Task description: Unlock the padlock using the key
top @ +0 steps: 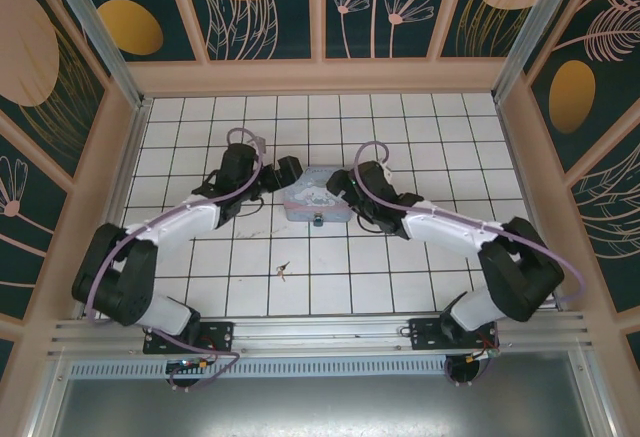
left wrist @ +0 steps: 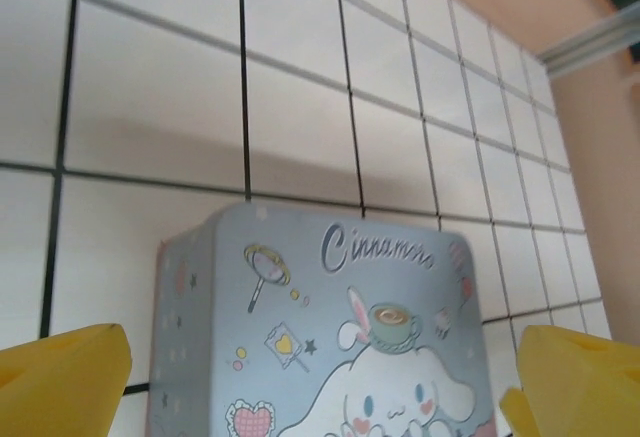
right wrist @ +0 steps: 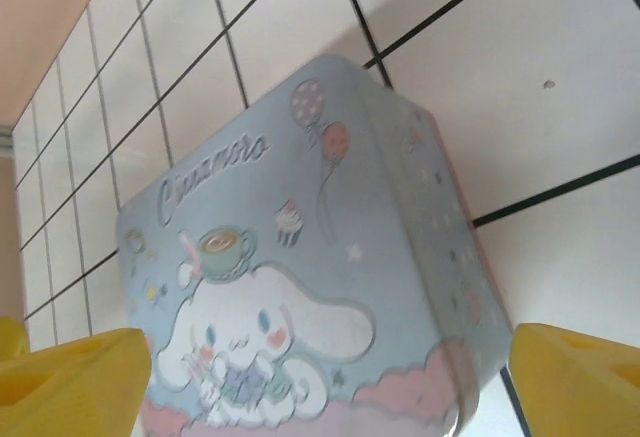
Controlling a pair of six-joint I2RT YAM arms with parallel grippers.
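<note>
Table (top: 200, 257): white tiles, dark grout. Both arms reach inward to the pastel blue tin (top: 318, 195) at mid-table. Left gripper (left wrist: 320, 397): yellow fingers (left wrist: 62, 382) spread wide, the tin's cartoon lid between them, nothing grasped. Right gripper (right wrist: 330, 387): fingers likewise apart, one either side of the tin, nothing held. Padlock (top: 316, 221): teal speck touching the tin's near edge; whether it hangs from a clasp, cannot tell. Key (top: 282, 272): thin sliver flat on a tile, well apart from the tin, toward the near edge. Risks: the key lies flush, so the fingertips may skid it away. An uneven squeeze could slide the tin and swing the padlock.
</note>
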